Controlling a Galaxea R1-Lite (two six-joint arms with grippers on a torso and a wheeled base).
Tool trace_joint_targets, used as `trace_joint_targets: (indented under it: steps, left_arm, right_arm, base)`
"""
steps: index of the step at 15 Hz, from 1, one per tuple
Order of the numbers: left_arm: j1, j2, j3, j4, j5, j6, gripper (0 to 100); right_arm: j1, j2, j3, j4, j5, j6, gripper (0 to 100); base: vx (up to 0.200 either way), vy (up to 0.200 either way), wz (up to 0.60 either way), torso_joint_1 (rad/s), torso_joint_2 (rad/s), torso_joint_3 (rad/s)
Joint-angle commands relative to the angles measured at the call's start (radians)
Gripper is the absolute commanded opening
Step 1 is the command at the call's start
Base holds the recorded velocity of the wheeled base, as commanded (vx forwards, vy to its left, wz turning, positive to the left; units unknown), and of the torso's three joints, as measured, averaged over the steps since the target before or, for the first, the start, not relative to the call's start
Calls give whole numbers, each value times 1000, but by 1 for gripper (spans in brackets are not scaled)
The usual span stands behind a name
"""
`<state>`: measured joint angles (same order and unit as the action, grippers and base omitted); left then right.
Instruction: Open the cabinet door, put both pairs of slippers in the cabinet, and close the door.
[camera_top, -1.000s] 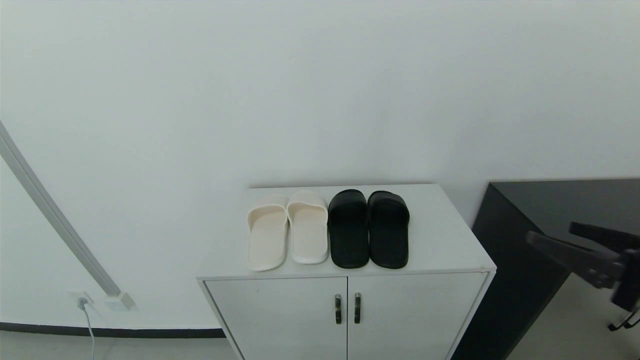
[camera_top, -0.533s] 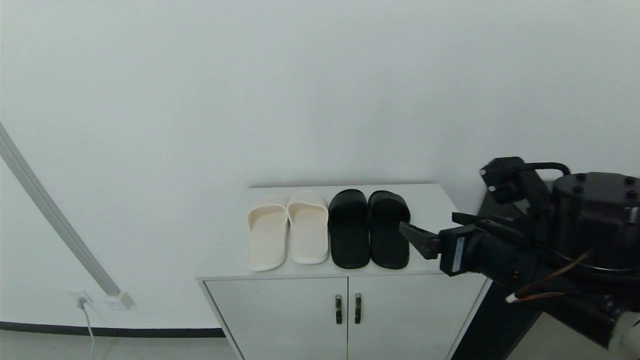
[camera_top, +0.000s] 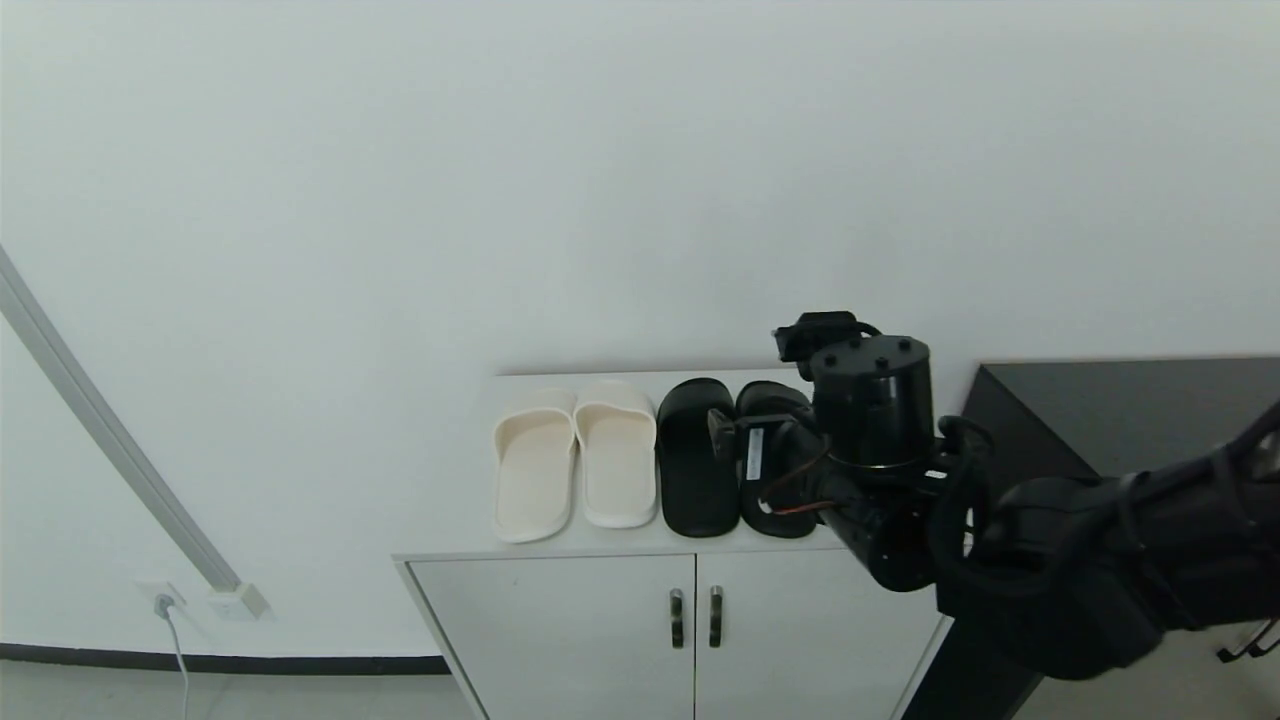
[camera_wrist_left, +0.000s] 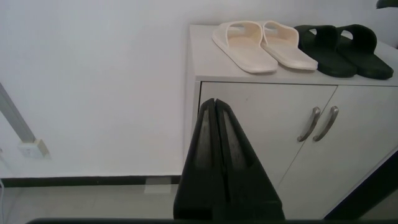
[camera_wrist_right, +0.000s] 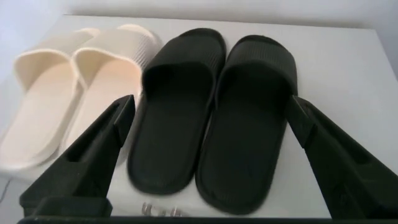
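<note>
The white slippers (camera_top: 575, 462) and black slippers (camera_top: 697, 462) are set side by side atop the shut cabinet (camera_top: 560, 625), the right gripper (camera_wrist_right: 209, 102) held over the black pair with fingers spread, the left gripper (camera_wrist_left: 215, 106) seen with fingers pressed together.

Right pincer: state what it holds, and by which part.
Nothing. The right pincer is open wide over the black slippers, not gripping them. The left pincer is shut and empty.

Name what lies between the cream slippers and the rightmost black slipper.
The other black slipper, flanked by the cream pair and its mate, as the head and right wrist views show.
</note>
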<state>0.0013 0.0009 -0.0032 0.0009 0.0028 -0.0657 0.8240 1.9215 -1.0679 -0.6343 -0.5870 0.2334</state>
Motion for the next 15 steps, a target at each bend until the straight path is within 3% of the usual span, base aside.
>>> trace_joint_targets:
  steps: [1,9,15]
  left_arm:
    - [0,1,0,1,0,0,0]
    - [0,-1,0,1,-1,0,0]
    - [0,-1,0,1,0,-2,0]
  right_arm:
    - [-33,159,-112,2,-27,0,100]
    - [-92,364,-356,71,-30,0,100]
    - [-115,485,-592,208,-43,0,100]
  base:
    - [0,0,0,0,0,0]
    - [0,0,0,0,0,0]
    - [0,0,0,0,0,0]
